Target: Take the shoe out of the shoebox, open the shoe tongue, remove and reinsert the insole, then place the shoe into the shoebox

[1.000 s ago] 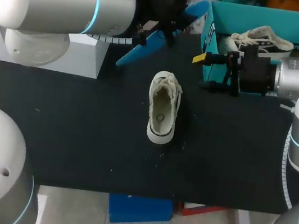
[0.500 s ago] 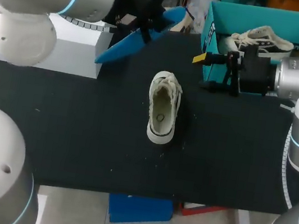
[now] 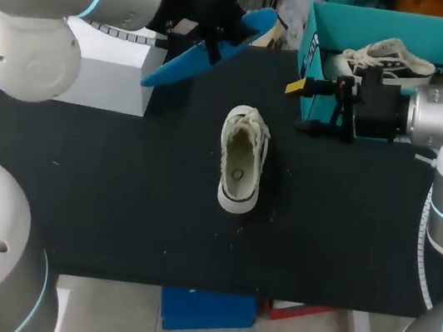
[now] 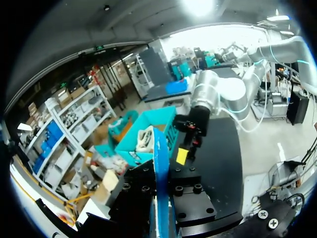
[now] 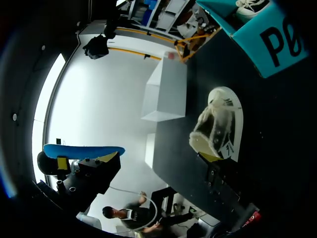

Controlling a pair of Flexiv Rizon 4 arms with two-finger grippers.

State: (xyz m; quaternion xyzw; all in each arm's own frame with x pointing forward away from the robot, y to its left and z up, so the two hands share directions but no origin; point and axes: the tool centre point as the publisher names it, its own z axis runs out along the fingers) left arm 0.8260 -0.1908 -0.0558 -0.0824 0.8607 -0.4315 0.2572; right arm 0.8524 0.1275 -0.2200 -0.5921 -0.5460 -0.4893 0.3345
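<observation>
Far left, above table: blue insole clenched in left gripper. Just left of box: right gripper spread, empty. Mid-table: shoe upright, toe far. Far right, in box: second shoe.

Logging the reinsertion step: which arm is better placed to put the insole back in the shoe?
Left: the left gripper holds the blue insole; the right gripper hangs empty by the shoebox.

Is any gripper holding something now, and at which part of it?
The left gripper holds the blue insole at about its middle; the right gripper holds nothing.
</observation>
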